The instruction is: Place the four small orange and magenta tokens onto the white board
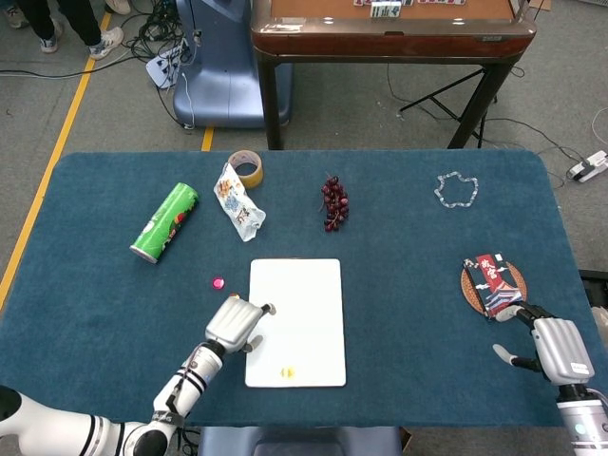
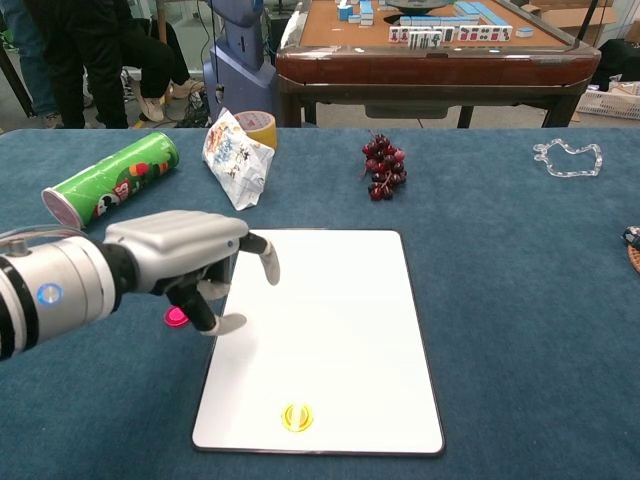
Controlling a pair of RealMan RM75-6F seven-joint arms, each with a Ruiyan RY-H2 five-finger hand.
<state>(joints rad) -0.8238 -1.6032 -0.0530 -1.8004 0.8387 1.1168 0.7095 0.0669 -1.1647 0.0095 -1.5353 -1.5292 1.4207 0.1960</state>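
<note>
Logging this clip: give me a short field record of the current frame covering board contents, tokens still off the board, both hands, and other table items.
board: white board, flat at table centre
on board: one orange token near the front edge
off board: magenta token on the cloth left of the board; another magenta token partly hidden under the left hand; a fourth is not visible
left hand: over the board's left edge, holds nothing
right hand: holds nothing, near the coaster
other items: green can, snack bag, tape roll, grapes
</note>
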